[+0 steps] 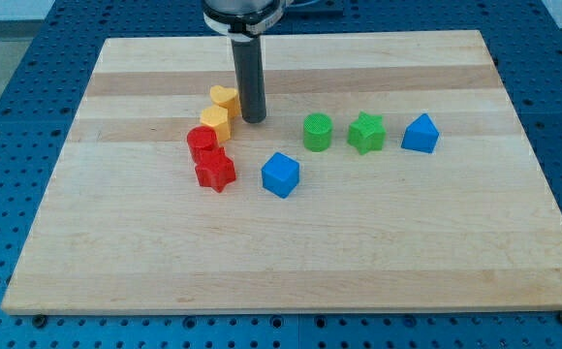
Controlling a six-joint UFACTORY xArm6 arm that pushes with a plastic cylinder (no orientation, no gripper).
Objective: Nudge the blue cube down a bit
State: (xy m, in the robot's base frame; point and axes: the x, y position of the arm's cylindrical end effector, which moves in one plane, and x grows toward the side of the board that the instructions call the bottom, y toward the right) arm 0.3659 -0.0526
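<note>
The blue cube sits near the middle of the wooden board. My tip touches the board up and to the left of the cube, apart from it, right beside the yellow heart and the yellow hexagon block.
A red cylinder and a red star lie left of the blue cube. A green cylinder, a green star and a blue triangular block stand in a row to the upper right.
</note>
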